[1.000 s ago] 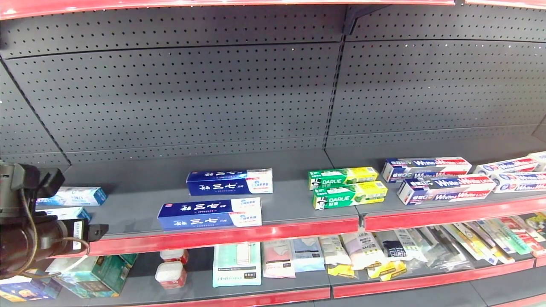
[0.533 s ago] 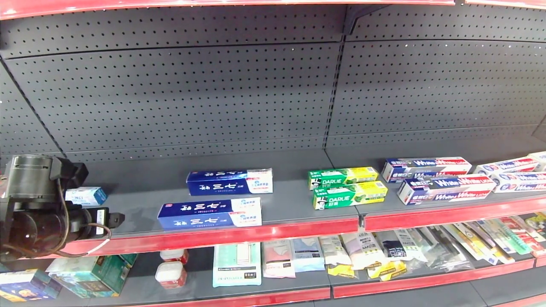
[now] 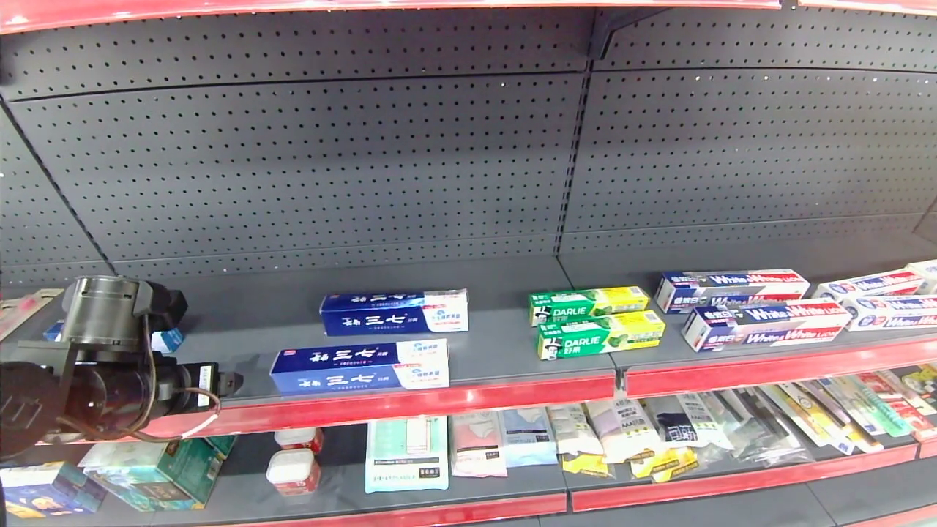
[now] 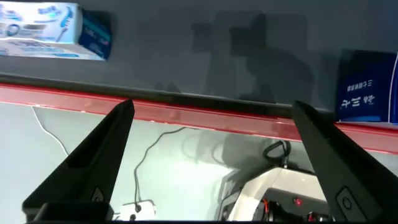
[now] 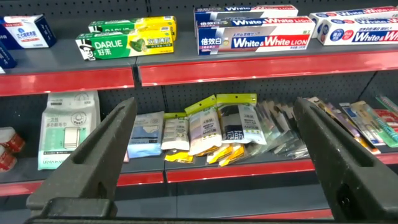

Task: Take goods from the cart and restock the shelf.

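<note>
Two hands: we see the left hand (image 4: 212, 102) and the right hand (image 5: 216, 99) both spread wide, empty, facing the shelf (image 3: 439, 401)

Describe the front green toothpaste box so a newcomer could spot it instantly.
On the higher stocked grey shelf, two green-and-yellow boxes lie over the seam between its panels. The front green box is the one nearer the red edge, set slightly right of its twin.
</note>
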Tool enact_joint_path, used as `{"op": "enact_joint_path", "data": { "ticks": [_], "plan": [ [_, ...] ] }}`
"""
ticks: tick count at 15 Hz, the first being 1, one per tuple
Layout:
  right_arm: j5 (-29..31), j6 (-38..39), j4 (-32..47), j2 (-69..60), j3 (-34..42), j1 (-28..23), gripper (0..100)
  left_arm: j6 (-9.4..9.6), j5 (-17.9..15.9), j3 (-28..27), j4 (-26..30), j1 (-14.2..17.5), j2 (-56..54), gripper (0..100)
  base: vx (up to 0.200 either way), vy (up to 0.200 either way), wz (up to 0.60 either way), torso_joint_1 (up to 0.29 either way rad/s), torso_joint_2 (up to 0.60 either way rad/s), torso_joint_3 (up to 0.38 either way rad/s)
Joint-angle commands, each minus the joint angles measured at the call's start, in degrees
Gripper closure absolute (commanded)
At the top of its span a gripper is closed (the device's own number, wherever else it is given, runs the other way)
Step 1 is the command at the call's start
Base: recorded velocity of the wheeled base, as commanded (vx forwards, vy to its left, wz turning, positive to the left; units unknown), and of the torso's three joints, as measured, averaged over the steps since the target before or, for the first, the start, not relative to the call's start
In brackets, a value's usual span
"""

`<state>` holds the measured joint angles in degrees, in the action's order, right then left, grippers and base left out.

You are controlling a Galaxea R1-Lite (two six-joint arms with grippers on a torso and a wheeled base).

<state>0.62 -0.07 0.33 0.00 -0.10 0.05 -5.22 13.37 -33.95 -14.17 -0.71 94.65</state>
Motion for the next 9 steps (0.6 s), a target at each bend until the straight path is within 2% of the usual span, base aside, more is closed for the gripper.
{"op": "enact_joint_path", "data": {
  "ticks": [1,5,9],
  "plan": [
    [0.0,0.0,0.0,0.1,0.0,0.0,0,-0.14,0.0,-0.2,-0.7,-0.9,1.2,0,0.000,0.000,0.00,0.000,0.00,0.000],
    [0.0,0.0,0.0,0.1,0.1,0.0,0,-0.58,-0.1,-1.1,-4.2,-1.5,3.4,0,0.000,0.000,0.00,0.000,0.00,0.000],
    [0.0,0.0,0.0,0.1,0.0,0.0,0,-2.43,-0.2,-2.9,-4.2,-2.4,4.8,0,0.000,0.000,0.00,0.000,0.00,0.000]
  ]
}}
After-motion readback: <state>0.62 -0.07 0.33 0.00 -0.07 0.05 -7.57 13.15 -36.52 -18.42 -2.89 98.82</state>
